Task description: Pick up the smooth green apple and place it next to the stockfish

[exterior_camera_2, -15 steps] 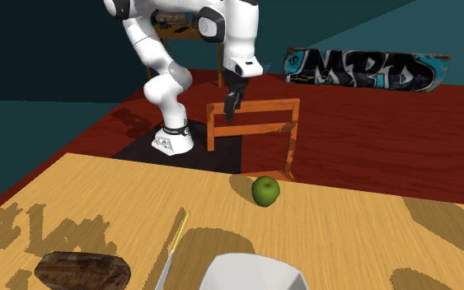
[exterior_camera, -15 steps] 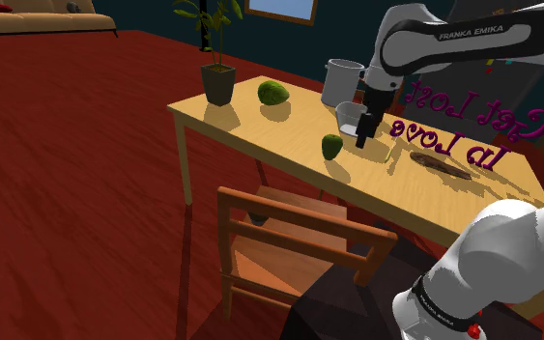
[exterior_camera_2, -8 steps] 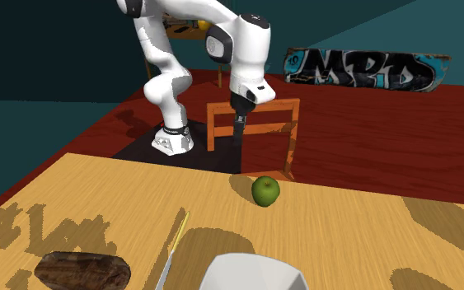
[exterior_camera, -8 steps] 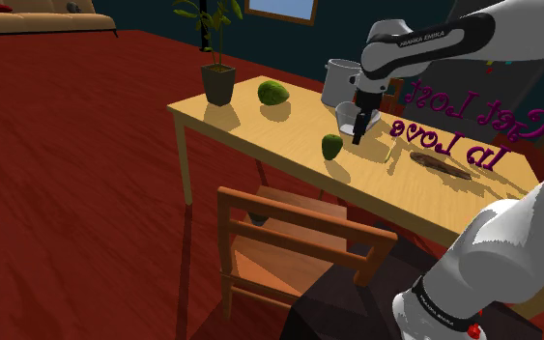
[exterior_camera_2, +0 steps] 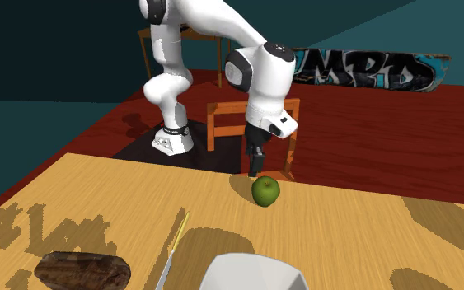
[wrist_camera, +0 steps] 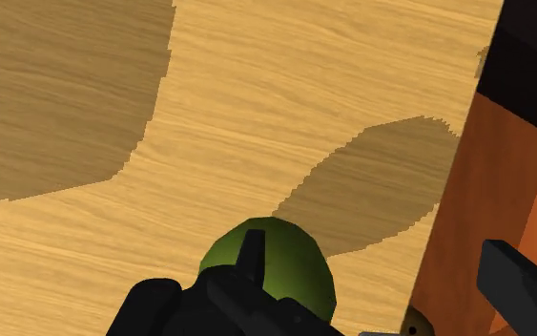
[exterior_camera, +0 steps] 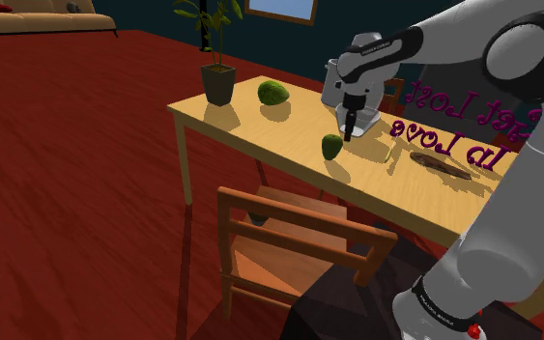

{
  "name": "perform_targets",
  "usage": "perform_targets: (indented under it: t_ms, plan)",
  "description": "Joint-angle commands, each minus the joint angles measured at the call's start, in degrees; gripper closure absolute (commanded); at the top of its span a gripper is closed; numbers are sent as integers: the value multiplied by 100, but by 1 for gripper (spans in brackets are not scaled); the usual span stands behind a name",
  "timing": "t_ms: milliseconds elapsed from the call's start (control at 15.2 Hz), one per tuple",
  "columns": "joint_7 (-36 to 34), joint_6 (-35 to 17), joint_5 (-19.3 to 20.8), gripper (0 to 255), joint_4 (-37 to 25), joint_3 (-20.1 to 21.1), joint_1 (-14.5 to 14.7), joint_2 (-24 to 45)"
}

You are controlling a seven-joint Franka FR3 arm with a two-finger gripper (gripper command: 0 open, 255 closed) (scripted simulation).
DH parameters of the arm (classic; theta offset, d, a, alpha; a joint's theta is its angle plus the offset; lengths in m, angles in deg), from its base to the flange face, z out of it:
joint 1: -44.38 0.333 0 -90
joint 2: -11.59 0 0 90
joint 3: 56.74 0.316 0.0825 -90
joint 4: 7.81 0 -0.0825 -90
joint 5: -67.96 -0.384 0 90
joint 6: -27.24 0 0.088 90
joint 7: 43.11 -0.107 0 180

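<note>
The step in hand is judged to be the approach for the grasp — nothing is held yet. In the shoulder view the gripper [exterior_camera: 350, 130] is seen near centre frame, just above and to the right of the green apple [exterior_camera: 331, 147], which rests on the wooden table [exterior_camera: 250, 130] close to its front edge. In the second exterior view the gripper [exterior_camera_2: 255, 163] hangs just above the green apple [exterior_camera_2: 264, 190] at mid-frame, while the stockfish [exterior_camera_2: 82, 268] lies at the lower left, well apart from it. In the wrist view the 2 fingers [wrist_camera: 249, 253] are seen spread, and the green apple [wrist_camera: 295, 267] is partly covered by 1 of them rather than centred in the gap. The next move is judged to call for a small sideways correction — so that the fruit is bracketed — then a lowering and a closing on it. After that, a carry across the table to the stockfish is needed.
</note>
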Motion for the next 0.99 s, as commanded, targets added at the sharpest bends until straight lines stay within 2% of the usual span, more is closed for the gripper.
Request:
perform_targets:
  t_ms: [0, 198, 660, 924]
  plan:
    - [463, 32, -188, 0, -493, -10, -116, 541]
    - [939, 120, -394, 0, -1150, 53, -299, 1197]
    - [977, -383, -449, 0, -763, 81, -326, 1322]
    - [981, -424, -455, 0, -735, 83, -328, 1335]
